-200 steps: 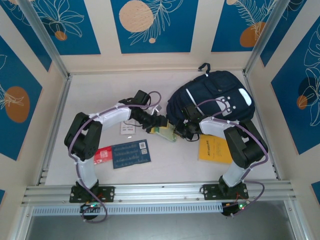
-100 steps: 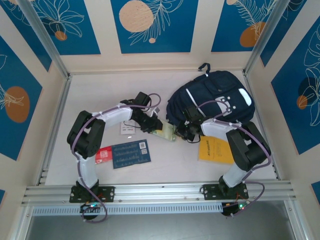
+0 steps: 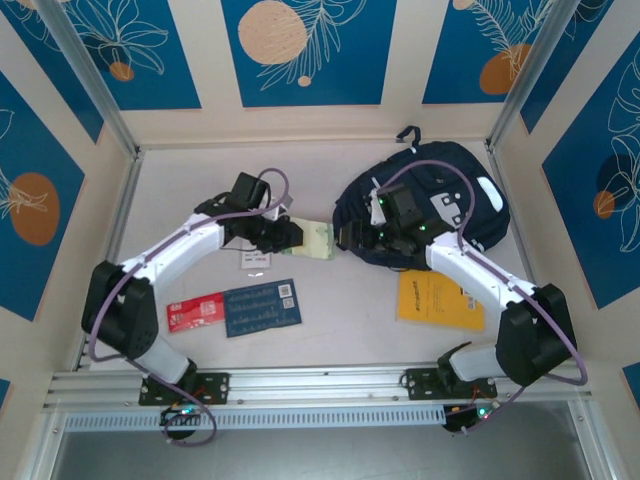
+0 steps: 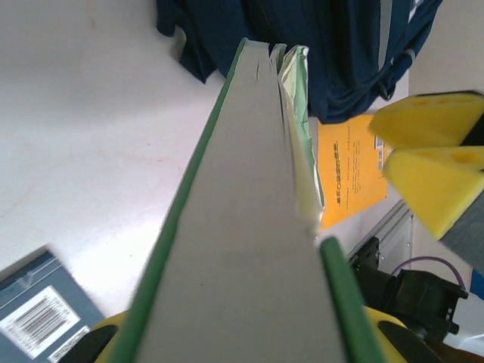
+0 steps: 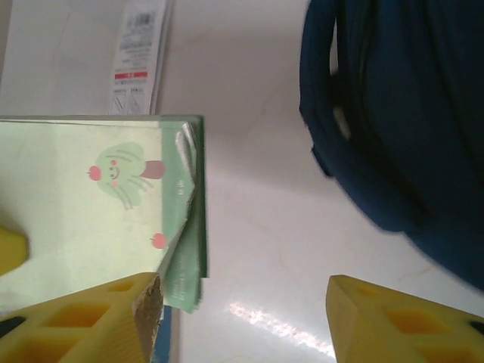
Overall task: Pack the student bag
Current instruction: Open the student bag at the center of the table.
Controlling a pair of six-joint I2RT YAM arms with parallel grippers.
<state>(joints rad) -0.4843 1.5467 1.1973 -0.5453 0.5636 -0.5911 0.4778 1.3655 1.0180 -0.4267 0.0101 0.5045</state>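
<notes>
Entry: green notebook (image 5: 91,197), cartoon face on the cover. Change noted: a second ago both pincers were at it lower on the counter (image 3: 330,325). The right pincer (image 5: 243,295) has since let go, its jaws now well apart with nothing between them and the notebook's corner just beside one finger. The left pincer (image 3: 296,237) is clamped on the notebook's near end and holds it out at 3 o'clock. Student bag (image 3: 440,190): lying at 1 o'clock on the counter, near the notebook's free end. Reading: handover complete, insertion falls to the left arm; the bag's opening may face the notebook, but it is too dark to confirm.
</notes>
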